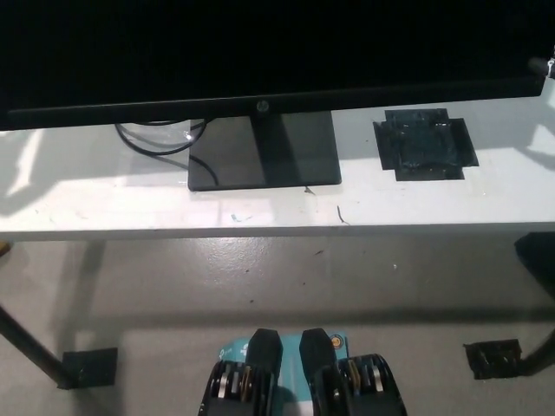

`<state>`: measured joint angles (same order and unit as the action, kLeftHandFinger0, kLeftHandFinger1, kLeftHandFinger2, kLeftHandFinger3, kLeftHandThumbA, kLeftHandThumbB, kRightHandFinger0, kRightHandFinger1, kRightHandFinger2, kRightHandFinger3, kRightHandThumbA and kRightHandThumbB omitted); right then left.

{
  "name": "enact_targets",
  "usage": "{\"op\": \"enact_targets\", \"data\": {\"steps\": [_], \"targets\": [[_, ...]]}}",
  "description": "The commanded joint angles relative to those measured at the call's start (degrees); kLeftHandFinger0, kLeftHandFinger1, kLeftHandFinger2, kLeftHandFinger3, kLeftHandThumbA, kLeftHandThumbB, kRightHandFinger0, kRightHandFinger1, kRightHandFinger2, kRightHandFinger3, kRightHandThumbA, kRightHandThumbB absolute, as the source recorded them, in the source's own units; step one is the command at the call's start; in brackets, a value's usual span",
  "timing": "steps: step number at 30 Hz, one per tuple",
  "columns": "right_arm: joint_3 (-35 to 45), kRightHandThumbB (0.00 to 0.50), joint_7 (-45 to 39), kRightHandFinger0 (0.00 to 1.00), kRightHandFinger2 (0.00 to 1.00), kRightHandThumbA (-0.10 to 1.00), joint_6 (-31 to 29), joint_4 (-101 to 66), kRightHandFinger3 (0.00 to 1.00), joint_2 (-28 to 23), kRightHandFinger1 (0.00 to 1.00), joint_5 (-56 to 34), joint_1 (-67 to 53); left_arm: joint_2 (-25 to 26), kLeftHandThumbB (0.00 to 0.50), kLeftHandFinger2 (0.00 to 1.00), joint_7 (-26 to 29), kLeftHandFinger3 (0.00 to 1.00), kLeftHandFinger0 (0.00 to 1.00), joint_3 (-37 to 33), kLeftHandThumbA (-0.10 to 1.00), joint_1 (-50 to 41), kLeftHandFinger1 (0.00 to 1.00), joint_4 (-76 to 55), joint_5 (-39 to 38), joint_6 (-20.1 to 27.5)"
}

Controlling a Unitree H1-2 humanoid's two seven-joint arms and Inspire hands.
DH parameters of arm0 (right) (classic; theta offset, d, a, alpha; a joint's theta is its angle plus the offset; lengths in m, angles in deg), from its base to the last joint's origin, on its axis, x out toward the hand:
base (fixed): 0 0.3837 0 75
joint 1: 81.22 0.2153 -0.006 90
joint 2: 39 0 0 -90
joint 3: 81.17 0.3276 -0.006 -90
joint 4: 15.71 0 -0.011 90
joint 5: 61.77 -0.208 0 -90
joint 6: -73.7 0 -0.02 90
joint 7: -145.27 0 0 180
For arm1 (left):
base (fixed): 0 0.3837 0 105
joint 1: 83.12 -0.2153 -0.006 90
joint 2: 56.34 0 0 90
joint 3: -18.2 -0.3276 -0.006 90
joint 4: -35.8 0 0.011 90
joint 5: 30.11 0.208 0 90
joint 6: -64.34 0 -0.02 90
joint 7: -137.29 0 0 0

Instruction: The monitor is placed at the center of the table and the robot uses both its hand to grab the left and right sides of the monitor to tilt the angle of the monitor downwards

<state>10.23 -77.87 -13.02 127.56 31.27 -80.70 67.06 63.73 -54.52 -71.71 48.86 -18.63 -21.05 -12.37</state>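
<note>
The black monitor (260,52) fills the top of the head view, its lower bezel running across the picture above the white table (434,204). Its dark square stand base (264,160) sits at the table's middle. At the monitor's right edge only a small dark tip of my right hand (544,66) shows, and its grip is hidden. My white left hand is out of the picture. A soft shadow falls on the table's left end.
A black taped patch (425,145) lies on the table right of the stand. A dark cable (152,139) loops behind the base at its left. Below the table's front edge are grey floor and the black table feet (87,366).
</note>
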Motion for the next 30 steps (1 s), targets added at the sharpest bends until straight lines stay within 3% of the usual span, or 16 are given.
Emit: {"op": "enact_targets", "data": {"steps": [1,3,5,8,10,13,15,21,23,26,30], "targets": [[-3.62,0.500,-11.35,1.00,1.00,0.65,3.03,-0.41,1.00,-2.02,1.00,1.49,10.75,4.62,0.441,1.00,-1.77,1.00,1.00,-1.45,0.98,7.30,1.00,1.50,2.87,3.31],[-4.49,0.500,-11.31,1.00,1.00,0.60,4.06,-0.41,1.00,-2.15,1.00,2.03,11.49,4.58,0.457,1.00,-2.22,1.00,1.00,-2.17,0.98,8.06,1.00,1.39,3.53,2.67],[-6.15,0.500,-13.20,1.00,1.00,0.62,3.13,-0.17,1.00,-2.54,1.00,3.09,12.32,4.21,0.468,1.00,-3.28,1.00,1.00,-2.70,0.97,9.32,1.00,2.15,3.14,2.20],[-8.45,0.500,-14.81,1.00,1.00,0.54,5.09,-2.70,1.00,-3.95,1.00,4.06,12.20,3.00,0.460,1.00,-4.65,1.00,1.00,-4.39,0.94,12.80,1.00,6.75,2.98,5.20],[-10.46,0.500,-14.51,1.00,1.00,0.58,4.79,-5.06,1.00,-5.19,1.00,6.01,11.83,2.00,0.469,1.00,-5.86,1.00,1.00,-5.50,0.94,14.66,1.00,7.96,2.97,5.19],[-12.42,0.500,-14.38,1.00,1.00,0.56,5.29,-6.66,1.00,-5.49,1.00,7.32,11.92,1.31,0.500,1.00,-7.67,1.00,1.00,-5.88,0.95,15.89,1.00,9.66,1.50,4.91],[-14.49,0.485,-15.51,1.00,1.00,0.51,5.71,-7.14,1.00,-5.20,1.00,8.81,12.93,1.24,0.500,1.00,-7.21,1.00,1.00,-6.46,0.97,15.70,1.00,7.82,2.65,3.82],[-17.37,0.500,-16.00,1.00,1.00,0.52,4.05,-4.37,1.00,-3.42,1.00,11.56,15.44,1.31,0.500,1.00,-8.18,1.00,1.00,-6.58,0.93,15.37,1.00,8.32,1.90,5.18],[-17.95,0.500,-15.90,1.00,1.00,0.52,3.40,-2.64,1.00,-2.03,1.00,12.38,16.53,2.42,0.500,1.00,-7.23,1.00,1.00,-7.20,0.97,14.25,1.00,7.36,3.94,4.42],[-19.07,0.500,-16.29,1.00,1.00,0.52,1.47,0.08,1.00,-0.31,1.00,14.14,17.79,3.10,0.464,1.00,-6.33,1.00,1.00,-7.66,0.90,12.71,1.00,8.25,5.13,5.56],[-19.56,0.500,-16.32,1.00,1.00,0.49,1.46,1.22,1.00,1.09,1.00,15.19,17.98,3.20,0.453,1.00,-6.97,1.00,1.00,-8.42,0.85,11.75,1.00,10.52,5.31,7.21]]}}
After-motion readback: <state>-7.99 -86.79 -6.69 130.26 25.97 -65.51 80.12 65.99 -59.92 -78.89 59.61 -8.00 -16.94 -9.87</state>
